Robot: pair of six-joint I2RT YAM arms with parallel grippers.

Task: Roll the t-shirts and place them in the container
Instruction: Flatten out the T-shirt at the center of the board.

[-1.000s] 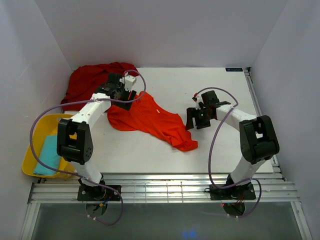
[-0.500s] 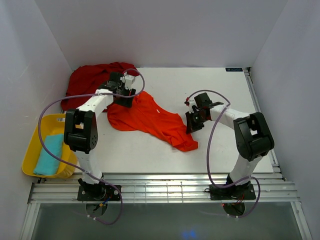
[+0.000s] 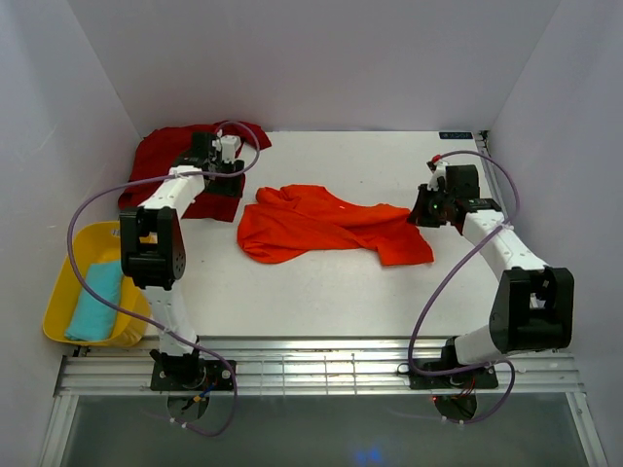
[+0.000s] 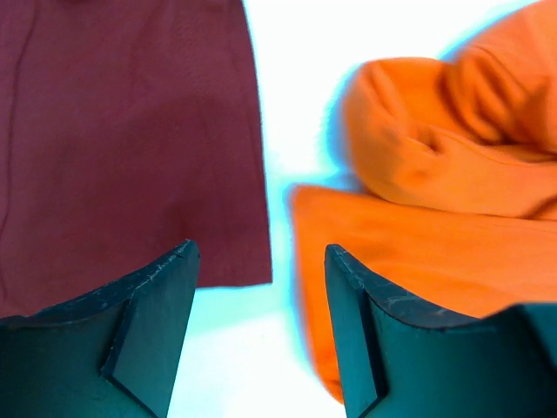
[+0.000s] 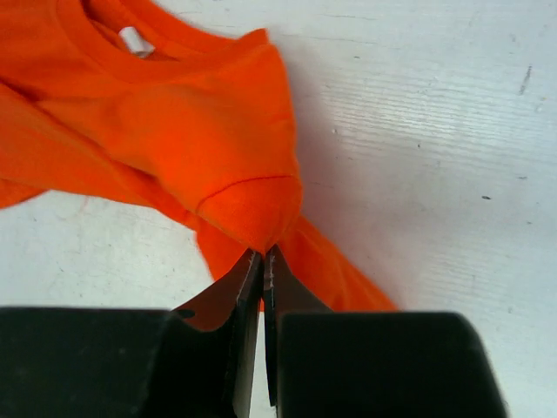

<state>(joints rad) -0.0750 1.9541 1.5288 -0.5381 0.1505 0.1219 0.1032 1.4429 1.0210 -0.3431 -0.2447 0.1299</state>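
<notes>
Laying-out step, seemingly. Bright orange-red cloth t-shirt crumpled mid-scene on the white table, its right end pinched in the clenched right gripper. Left gripper released, empty, over the gap beside the dark crimson cloth t-shirt at far left. Next, probably: grip the orange shirt's left edge, pull flat.

The left arm and right arm are built alike: white tube links between bulky black joint housings, each on a black base plate at the near edge of the table. A lavender cable loops loosely along each arm. The left gripper has dark, wedge-shaped fingers with scuffed edges. The right gripper has flat black blocks tapering to thin tips. A small white block, perhaps the camera housing, sits at the left wrist.
</notes>
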